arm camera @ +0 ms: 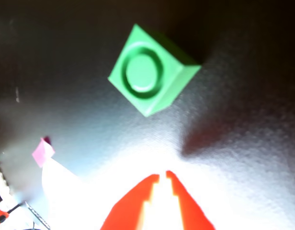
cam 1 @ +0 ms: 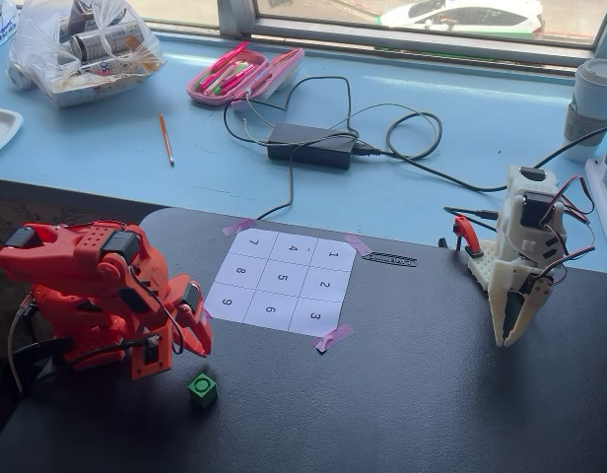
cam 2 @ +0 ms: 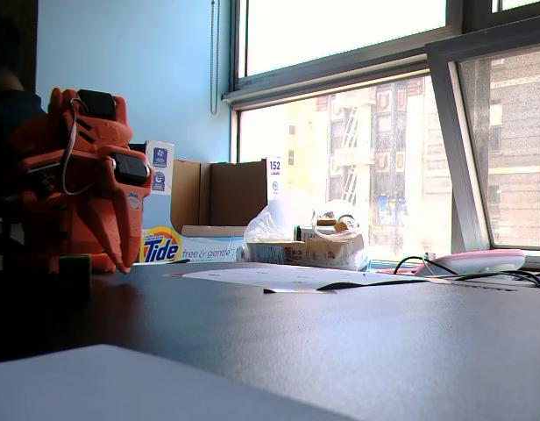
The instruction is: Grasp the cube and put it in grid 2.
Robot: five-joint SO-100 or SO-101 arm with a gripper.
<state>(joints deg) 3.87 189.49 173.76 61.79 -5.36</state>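
Cube [cam 1: 203,389]: sits on the dark surface [cam 1: 412,394], free, nothing touching it. In a fixed view it lies below and left of the numbered sheet [cam 1: 281,282], clear of the paper, just below and right of the folded orange arm [cam 1: 87,291]. Wrist view shows the cube [arm camera: 150,72] rotated corner-on, top face carrying a raised ring-and-disc mark, shadow falling to its right.

Tool [arm camera: 162,175]: wrist view has the two orange fingertips nearly together, only a thin slit between them, nothing held; tips are near the cube but apart from it. In a fixed view the tool [cam 1: 197,340] points down, just above the cube.

Grid 2 [cam 1: 325,284]: right column, middle cell of the sheet, between cells 1 and 3, unoccupied. Pink tape [cam 1: 333,338] at the sheet corners; one pink scrap [arm camera: 43,152] visible in the wrist view.

In the low fixed view the cube [cam 2: 74,272] is a dark block in front of the arm [cam 2: 77,175]; detail lost in shadow.

A white second arm [cam 1: 520,251] stands at the right edge of the surface, well apart.
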